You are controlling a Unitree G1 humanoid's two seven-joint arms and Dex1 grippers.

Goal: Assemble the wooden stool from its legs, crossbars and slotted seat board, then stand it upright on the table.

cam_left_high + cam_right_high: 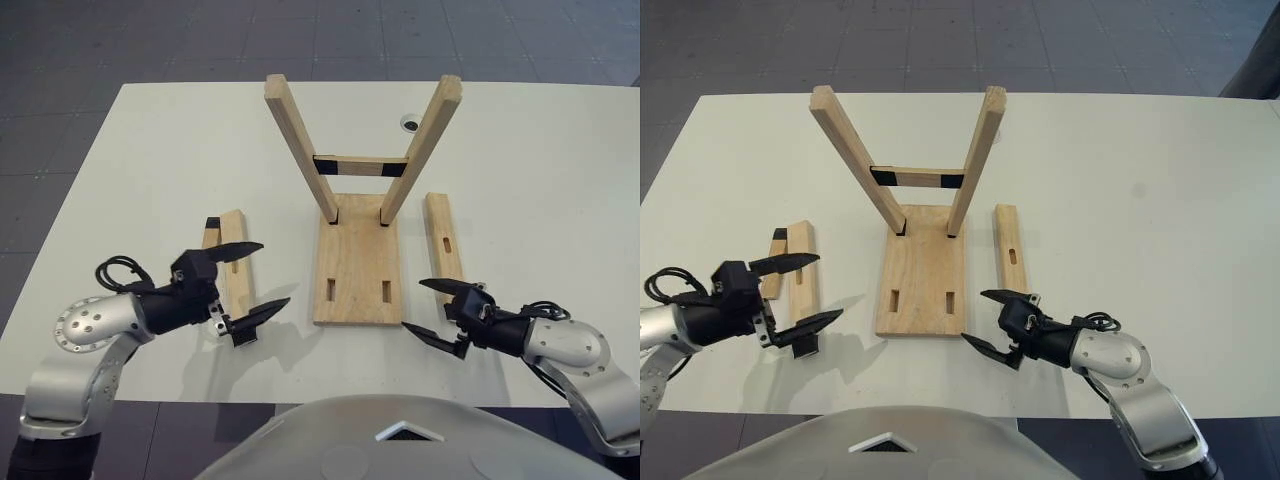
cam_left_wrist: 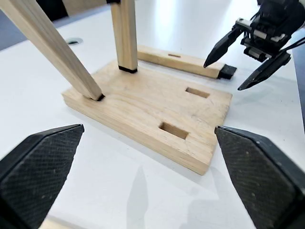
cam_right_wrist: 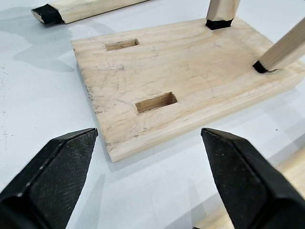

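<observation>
Your left gripper (image 1: 275, 272) and right gripper (image 1: 412, 304) gape wide, empty; grasp the leg (image 1: 235, 228) at the seat board's (image 1: 355, 265) nine o'clock mid-length, keeping it square.

1. Seat board (image 1: 355, 268): pale bare wood, grain visible, matt.
2. Upright legs (image 1: 300, 140): same unfinished wood, with black-coated ends.
3. Counter (image 1: 540, 160): white, smooth, faint sheen.
4. Left gripper (image 1: 275, 272) pads (image 2: 43, 162): black, finely textured, matt.
</observation>
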